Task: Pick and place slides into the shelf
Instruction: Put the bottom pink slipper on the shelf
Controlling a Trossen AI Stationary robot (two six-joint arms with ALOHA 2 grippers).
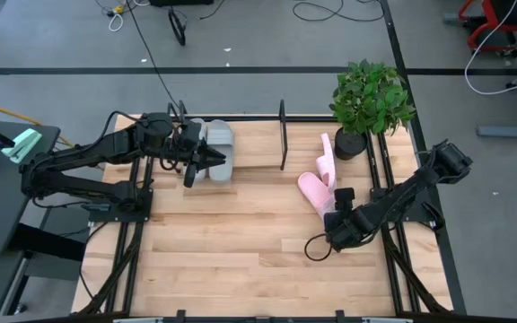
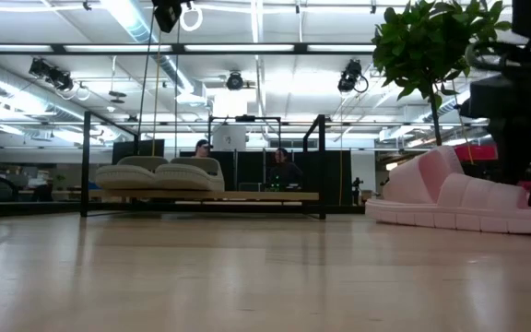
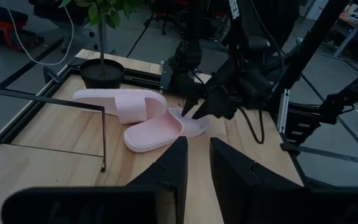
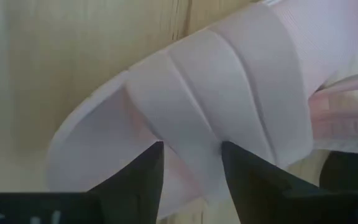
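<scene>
Two grey slides point(image 1: 215, 144) lie side by side on the low black wire shelf point(image 1: 282, 135) at the far left; the low view shows them point(image 2: 159, 173) resting sole down on its wooden board. My left gripper point(image 1: 206, 164) hovers at their near side, open and empty. Two pale pink slides lie near the plant. One point(image 1: 327, 157) is on its side against the other point(image 1: 316, 190), which lies sole down on the table. My right gripper point(image 1: 337, 208) is at the strap of this nearer pink slide point(image 4: 185, 106) and is not yet shut on it. My right gripper has the nearer pink slide's wide strap point(image 4: 194, 149) between its two fingers. One finger is on the opening side over the footbed, the other on the strap's outer top. The fingers come slanting down from the table's near right. The slide lies sole down on the table point(image 2: 459, 205).
A potted plant point(image 1: 371, 99) stands at the far right corner, right behind the pink slides. The shelf's right part point(image 1: 258, 166) holds nothing. Black arm-mount rails point(image 1: 393, 224) run along the table's left and right edges. People sit in the room behind point(image 2: 201, 148).
</scene>
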